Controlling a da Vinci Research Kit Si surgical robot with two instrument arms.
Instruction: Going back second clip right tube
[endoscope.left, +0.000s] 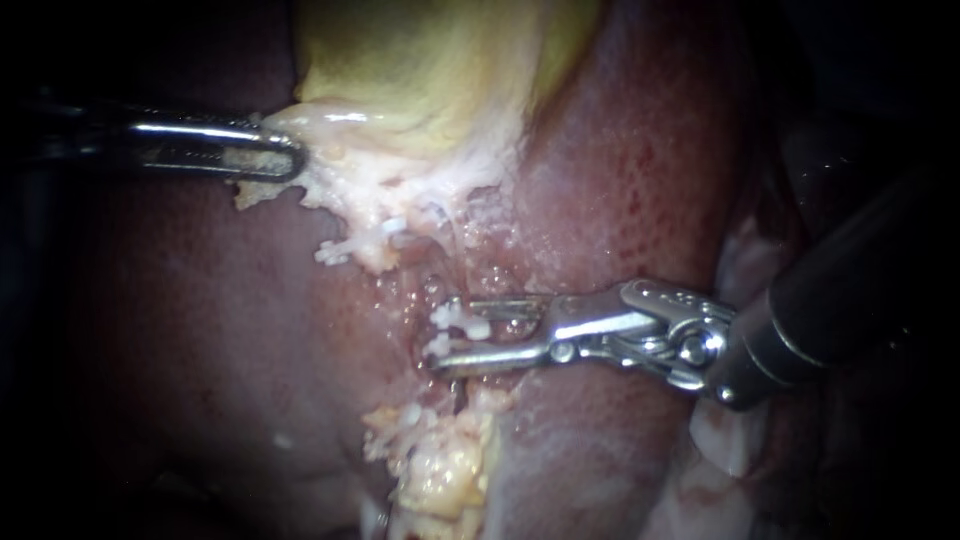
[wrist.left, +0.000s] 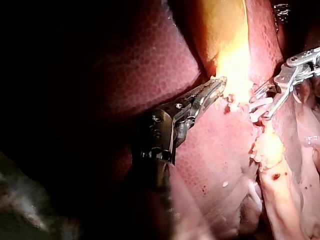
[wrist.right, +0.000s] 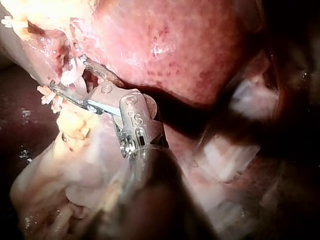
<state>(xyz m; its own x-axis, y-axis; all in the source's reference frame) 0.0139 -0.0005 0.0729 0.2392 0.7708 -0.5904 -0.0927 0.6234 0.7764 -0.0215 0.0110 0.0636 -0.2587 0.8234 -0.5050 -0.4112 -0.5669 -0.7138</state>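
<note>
The slender metal right instrument (endoscope.left: 452, 333) holds its two jaws open in a narrow V below the yellow-green gallbladder (endoscope.left: 430, 70), where wet pink tissue runs down from the gallbladder's lower end. A clear gap shows between the jaws from the hinge to the tips. In this gap, close to the tips, sits a small white clip (endoscope.left: 465, 322). A second white clip (endoscope.left: 437, 346) lies just beside it, at the tip of the jaw that is farther from the gallbladder. I cannot tell if the metal touches either clip, but the jaws do not close on anything, so they grip nothing. The tube that carries the clips is hard to make out in the shiny tissue, and I cannot tell which tube it is. The right wrist view agrees: one white piece is inside the open jaws and one is at the tip of the farther jaw.

The slender metal left instrument (endoscope.left: 295, 158) has its jaws closed on the whitish fringe of tissue (endoscope.left: 330, 190) at the gallbladder's lower edge. In the left wrist view these jaws lie nearly together, with the tips in this fringe.

The dark red liver (endoscope.left: 190, 340) lies on both sides of the gallbladder. Some small white pieces (endoscope.left: 345, 250) hang on the fringe under the gallbladder. A lump of yellow fat (endoscope.left: 445, 470) lies just beyond the open jaws, farther from the gallbladder.
</note>
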